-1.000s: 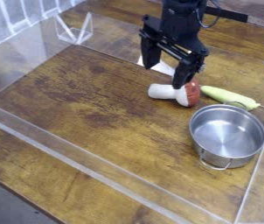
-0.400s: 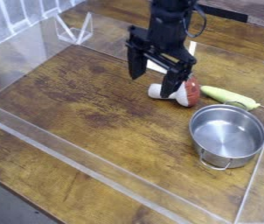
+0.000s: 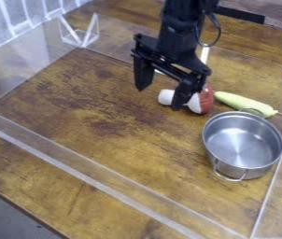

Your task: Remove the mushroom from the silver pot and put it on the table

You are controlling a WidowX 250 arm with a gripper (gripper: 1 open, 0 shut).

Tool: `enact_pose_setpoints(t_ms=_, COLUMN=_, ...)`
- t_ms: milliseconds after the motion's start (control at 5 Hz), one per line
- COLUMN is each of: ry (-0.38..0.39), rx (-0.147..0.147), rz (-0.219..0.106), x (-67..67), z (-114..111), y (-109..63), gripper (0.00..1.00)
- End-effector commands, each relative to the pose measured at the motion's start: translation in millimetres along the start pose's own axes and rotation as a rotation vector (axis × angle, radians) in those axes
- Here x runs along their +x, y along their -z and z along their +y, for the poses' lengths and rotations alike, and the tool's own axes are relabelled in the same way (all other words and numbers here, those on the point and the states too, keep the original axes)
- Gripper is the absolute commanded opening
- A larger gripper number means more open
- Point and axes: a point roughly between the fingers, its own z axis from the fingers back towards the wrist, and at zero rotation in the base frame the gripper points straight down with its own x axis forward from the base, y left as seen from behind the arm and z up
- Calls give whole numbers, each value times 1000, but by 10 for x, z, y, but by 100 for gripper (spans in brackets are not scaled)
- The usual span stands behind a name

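Shifted forward, pincer [image 3: 160, 86] agape near mushroom [image 3: 188, 98], corn toy [image 3: 246, 105] beside pot [image 3: 242, 146]

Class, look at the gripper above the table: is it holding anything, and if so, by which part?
Nothing is held: the gripper stands open, and the mushroom lies on the table beside the silver pot.

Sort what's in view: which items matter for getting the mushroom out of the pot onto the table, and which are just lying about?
Job:
- mushroom
- silver pot
- table

Lying about:
- yellow-green corn-like toy
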Motion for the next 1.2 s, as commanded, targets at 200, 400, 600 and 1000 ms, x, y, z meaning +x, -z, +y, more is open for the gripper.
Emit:
enact_pose_setpoints(t_ms=200, ry=23, rx=8, rz=-72, x=-107, z=-5, y=-397, gripper=100)
enact_pose_setpoints(t_ms=400, ry=23, rx=12, rz=-70, x=-183, z=-102, y=-400, gripper=100)
enact_pose_setpoints(t_ms=600, ry=17, rx=24, rz=-83, x=-243, z=-211, y=-439, gripper=100)
enact_pose_setpoints(t_ms=1000, ry=71, rx=18, rz=-107, x=-211, z=-590, y=-542, gripper=100)
